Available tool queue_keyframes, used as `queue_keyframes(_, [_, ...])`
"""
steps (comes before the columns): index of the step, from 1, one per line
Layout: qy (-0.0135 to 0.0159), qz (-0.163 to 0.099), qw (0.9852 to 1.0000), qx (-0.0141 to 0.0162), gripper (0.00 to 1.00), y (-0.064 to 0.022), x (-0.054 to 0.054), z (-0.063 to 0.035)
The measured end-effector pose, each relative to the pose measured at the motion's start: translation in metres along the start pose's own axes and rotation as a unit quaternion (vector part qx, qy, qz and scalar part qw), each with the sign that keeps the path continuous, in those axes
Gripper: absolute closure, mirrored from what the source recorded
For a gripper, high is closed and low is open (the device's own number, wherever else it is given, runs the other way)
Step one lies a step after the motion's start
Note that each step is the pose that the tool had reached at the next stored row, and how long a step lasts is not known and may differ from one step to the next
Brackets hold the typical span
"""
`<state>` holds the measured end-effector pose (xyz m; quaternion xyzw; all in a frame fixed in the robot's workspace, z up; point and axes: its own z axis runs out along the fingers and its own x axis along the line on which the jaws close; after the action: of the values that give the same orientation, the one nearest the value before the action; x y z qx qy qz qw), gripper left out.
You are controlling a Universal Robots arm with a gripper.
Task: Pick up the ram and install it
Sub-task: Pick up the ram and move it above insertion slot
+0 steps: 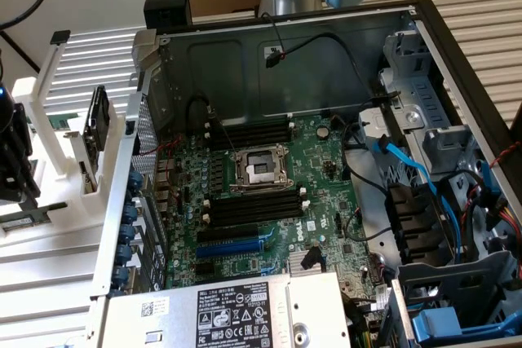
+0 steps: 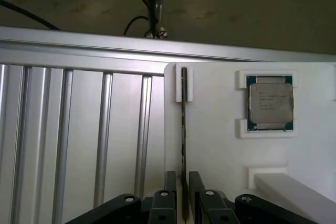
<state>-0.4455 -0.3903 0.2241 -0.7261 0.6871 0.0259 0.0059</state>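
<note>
The exterior view looks down at a slant, from some way off, onto the open computer case (image 1: 326, 59), which lies well to one side of the end effector (image 2: 182, 176). The wrist view sits just behind the end effector, facing along its fingers (image 2: 170, 184), close over the white holder (image 2: 220, 156). Both views share that holder and the ribbed metal counter (image 2: 79, 145) beside it.

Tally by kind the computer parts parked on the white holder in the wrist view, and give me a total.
ram: 1
processor chip: 1
Total on the white holder: 2
</note>
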Motion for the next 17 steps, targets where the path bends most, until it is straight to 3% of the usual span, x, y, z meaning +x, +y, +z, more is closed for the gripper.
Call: queue_keyframes(17, [0.0001, -0.003, 1.0, 0.001, 0.76, 0.0007, 0.001, 0.0035])
